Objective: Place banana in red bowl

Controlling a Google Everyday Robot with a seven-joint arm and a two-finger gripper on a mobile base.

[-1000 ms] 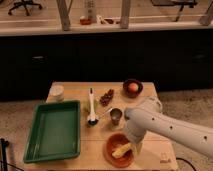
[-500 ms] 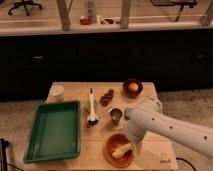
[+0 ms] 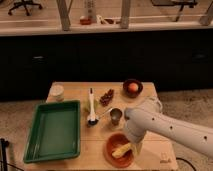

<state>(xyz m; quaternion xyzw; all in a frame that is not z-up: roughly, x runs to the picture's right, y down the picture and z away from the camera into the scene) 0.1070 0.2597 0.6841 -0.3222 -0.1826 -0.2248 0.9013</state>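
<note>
Arm bent low over the worktop (image 3: pixel 100 145), claw (image 3: pixel 134 146) at the red bowl (image 3: pixel 112 152).
Claw grip: cannot tell. Red bowl: banana (image 3: pixel 121 149). Green tray (image 3: pixel 52 131): nothing inside.

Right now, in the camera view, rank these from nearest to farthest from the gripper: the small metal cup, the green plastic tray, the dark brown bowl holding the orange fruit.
The gripper is at the round orange-red bowl, over the pale-yellow banana.
1. Small metal cup, just behind it, mid-table.
2. Dark brown bowl, back right edge.
3. Green plastic tray, far left.
</note>
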